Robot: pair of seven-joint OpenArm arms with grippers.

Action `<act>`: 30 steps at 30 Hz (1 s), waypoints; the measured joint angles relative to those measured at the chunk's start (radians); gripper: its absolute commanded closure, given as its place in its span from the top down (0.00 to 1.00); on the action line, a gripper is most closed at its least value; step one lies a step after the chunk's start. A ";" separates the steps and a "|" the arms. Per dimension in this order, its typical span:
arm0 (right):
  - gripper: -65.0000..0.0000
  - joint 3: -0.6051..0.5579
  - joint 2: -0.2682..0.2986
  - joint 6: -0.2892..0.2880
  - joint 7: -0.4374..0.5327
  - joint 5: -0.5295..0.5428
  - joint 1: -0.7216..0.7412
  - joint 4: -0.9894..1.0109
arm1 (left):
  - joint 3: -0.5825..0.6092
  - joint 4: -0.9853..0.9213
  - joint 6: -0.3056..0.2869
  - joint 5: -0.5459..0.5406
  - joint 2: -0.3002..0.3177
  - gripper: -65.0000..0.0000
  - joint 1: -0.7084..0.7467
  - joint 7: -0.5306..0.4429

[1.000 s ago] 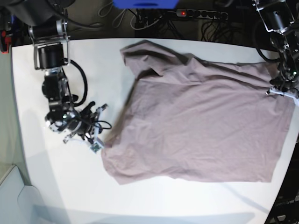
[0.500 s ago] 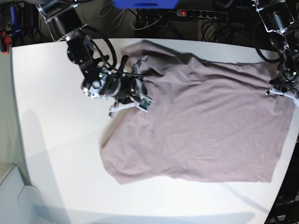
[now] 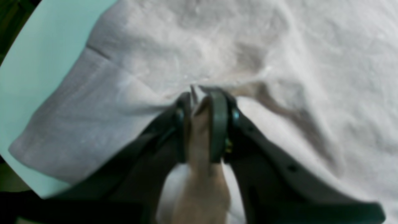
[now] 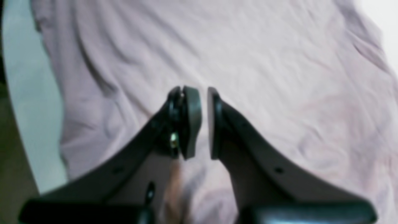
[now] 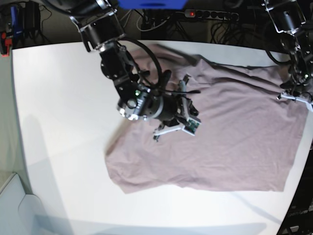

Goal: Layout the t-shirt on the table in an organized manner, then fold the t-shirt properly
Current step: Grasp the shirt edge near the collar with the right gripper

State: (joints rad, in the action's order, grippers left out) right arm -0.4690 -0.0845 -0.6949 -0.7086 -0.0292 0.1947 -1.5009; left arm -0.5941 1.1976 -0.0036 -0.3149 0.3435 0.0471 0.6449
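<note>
The dusty-pink t-shirt (image 5: 230,142) lies spread and wrinkled over the right half of the white table (image 5: 58,147). My right gripper (image 5: 187,87) hovers over the shirt's upper middle. In the right wrist view this gripper (image 4: 204,93) is open by a narrow gap, with only the t-shirt (image 4: 264,62) below it and nothing between the fingers. My left gripper (image 5: 292,96) sits at the shirt's far right edge. In the left wrist view it (image 3: 202,93) is shut on a pinched fold of the t-shirt (image 3: 155,56).
Bare table stretches left of the shirt and along the front. A power strip (image 5: 210,14), cables and a blue object (image 5: 151,4) lie beyond the back edge. The table's rounded edge (image 3: 28,62) runs close to the left gripper.
My right arm swung from the bare table left of the shirt up and across to above the shirt's middle, and its jaws parted slightly. The left gripper kept its hold in place.
</note>
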 measured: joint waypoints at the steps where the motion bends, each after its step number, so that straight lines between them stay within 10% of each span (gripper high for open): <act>1: 0.15 0.001 0.013 0.000 -0.008 0.000 0.006 -0.007 | 0.000 0.001 0.000 0.000 0.000 0.16 0.000 -0.003; 11: 0.52 0.089 0.164 0.000 -0.216 0.006 -0.052 -0.257 | 0.000 0.002 0.000 0.000 -0.003 0.16 0.005 -0.006; 30: 0.53 0.108 0.119 0.000 -0.237 0.002 -0.249 -0.244 | 0.000 0.002 -0.002 0.000 -0.003 0.16 0.003 -0.010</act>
State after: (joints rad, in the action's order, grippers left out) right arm -0.3614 0.0341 -0.6949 -0.9459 -0.0277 -0.0540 -1.7447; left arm -0.5941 1.1995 -0.0051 -0.3149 0.3401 0.0498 0.6353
